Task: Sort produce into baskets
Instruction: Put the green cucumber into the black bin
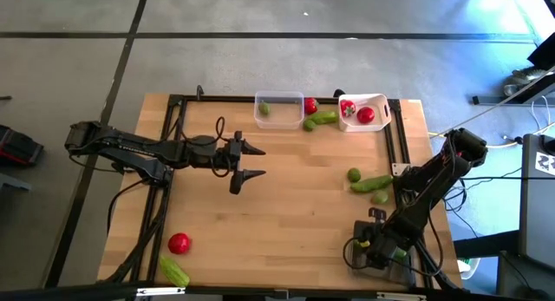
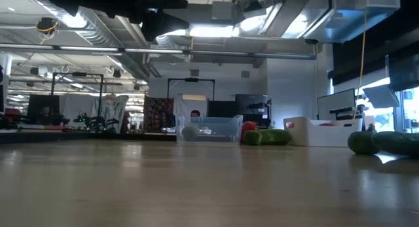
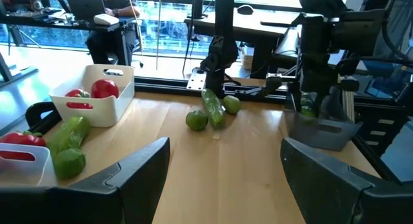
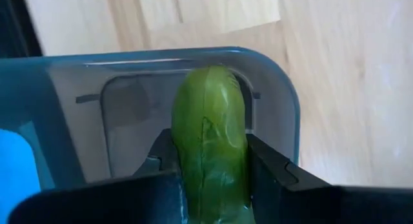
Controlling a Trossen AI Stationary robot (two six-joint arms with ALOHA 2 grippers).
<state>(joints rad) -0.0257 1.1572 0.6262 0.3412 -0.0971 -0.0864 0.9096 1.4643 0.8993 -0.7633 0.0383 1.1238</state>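
My right gripper (image 4: 210,185) had its fingers clamped on a cucumber (image 4: 210,133), long axis pointing straight into the dark grey tub (image 4: 284,95); left fingers (image 3: 129,172) stood open mid-counter.

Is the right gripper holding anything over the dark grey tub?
Yes: right gripper is shut on a bumpy green cucumber above the dark grey translucent tub.

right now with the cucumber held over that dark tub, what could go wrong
1. The right end effector holds the cucumber above the dark grey tub near the table's front edge; released tilted, it may catch the rim.
2. A cucumber and a red piece lie at the front left corner, where the open left end effector, now high and well clear, could knock them off only if it moved down there.
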